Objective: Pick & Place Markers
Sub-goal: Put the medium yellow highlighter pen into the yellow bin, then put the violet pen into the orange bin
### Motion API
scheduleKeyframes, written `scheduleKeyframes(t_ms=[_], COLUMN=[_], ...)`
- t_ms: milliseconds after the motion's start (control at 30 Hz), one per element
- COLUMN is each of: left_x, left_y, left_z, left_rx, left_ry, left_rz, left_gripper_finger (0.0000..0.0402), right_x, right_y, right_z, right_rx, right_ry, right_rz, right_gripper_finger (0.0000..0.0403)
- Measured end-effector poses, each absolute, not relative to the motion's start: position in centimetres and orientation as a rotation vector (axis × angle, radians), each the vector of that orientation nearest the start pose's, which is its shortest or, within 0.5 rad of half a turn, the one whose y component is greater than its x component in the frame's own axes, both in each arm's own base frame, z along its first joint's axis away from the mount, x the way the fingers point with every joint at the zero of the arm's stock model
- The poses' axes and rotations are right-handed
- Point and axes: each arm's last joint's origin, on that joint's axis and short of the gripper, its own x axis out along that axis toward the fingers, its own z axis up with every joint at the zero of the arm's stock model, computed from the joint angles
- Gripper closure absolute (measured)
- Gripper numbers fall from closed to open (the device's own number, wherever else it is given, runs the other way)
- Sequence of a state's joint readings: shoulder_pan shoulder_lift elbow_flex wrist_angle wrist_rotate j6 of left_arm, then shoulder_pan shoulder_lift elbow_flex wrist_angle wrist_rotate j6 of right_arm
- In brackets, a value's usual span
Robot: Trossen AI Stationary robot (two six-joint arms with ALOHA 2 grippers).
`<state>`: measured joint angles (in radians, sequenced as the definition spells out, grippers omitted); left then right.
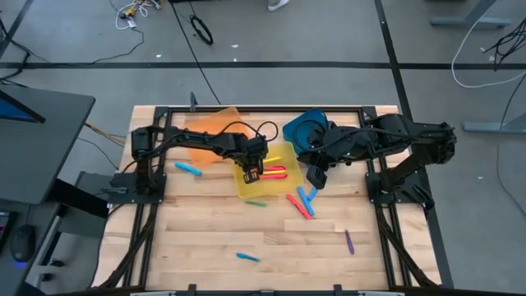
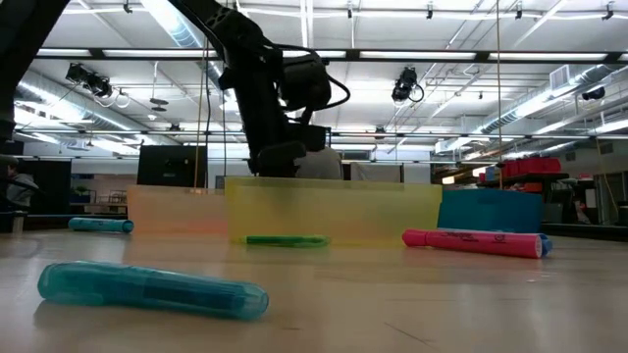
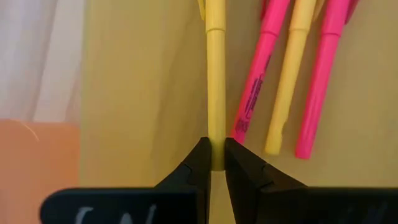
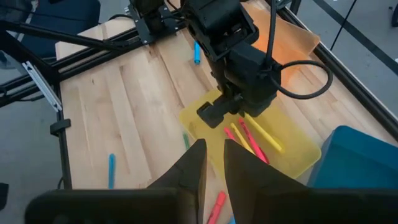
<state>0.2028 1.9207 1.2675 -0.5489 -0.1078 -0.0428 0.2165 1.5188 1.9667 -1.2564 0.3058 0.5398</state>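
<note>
left gripper (image 3: 216, 163) clenched on yellow marker (image 3: 215, 74), low inside yellow bin (image 1: 246, 187) at frame centre of high view. beside it in left wrist view: two pink markers (image 3: 256, 74), one more yellow. print on pink barrel, unreadable. right gripper (image 4: 213, 163) nearly closed, holding nothing, over table (image 1: 205, 238) beside blue bin (image 1: 300, 129). low view shows teal marker (image 2: 152, 289) in foreground, lower left. loose markers scattered over table in high view.
</note>
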Motion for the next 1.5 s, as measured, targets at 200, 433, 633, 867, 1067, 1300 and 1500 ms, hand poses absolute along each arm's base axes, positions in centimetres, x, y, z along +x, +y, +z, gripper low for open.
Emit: scheduleKeyframes(t_ms=[200, 433, 633, 867, 1067, 1300, 1500], left_x=[36.7, 36.5, 36.3, 36.1, 35.3, 32.6, 31.0], left_y=[8.0, 7.9, 7.8, 7.6, 6.5, 5.2, 4.9], left_z=[16.0, 16.0, 16.0, 18.3, 23.4, 28.3, 30.5], left_rx=[-0.101, -0.106, -0.112, -0.098, -0.084, -0.127, -0.176], left_ry=[1.203, 1.225, 1.244, 1.243, 1.115, 0.994, 0.931], left_rz=[0.318, 0.310, 0.308, 0.316, 0.330, 0.350, 0.376], left_gripper_finger=[0.0364, 0.0324, 0.0264, 0.0238, 0.0254, 0.0275, 0.0278], right_x=[26.3, 26.3, 26.3, 25.9, 25.0, 23.7, 22.3], right_y=[4.9, 4.9, 4.9, 4.8, 4.8, 6.9, 9.7], right_z=[45.9, 45.9, 45.9, 45.5, 44.8, 44.2, 44.0], right_rx=[0.307, 0.307, 0.307, 0.351, 0.441, 0.586, 0.762], right_ry=[0.727, 0.726, 0.726, 0.775, 0.884, 1.028, 1.091], right_rz=[-0.289, -0.289, -0.289, -0.331, -0.383, -0.337, -0.378], right_gripper_finger=[0.0347, 0.0347, 0.0347, 0.0347, 0.0347, 0.0347, 0.0347])
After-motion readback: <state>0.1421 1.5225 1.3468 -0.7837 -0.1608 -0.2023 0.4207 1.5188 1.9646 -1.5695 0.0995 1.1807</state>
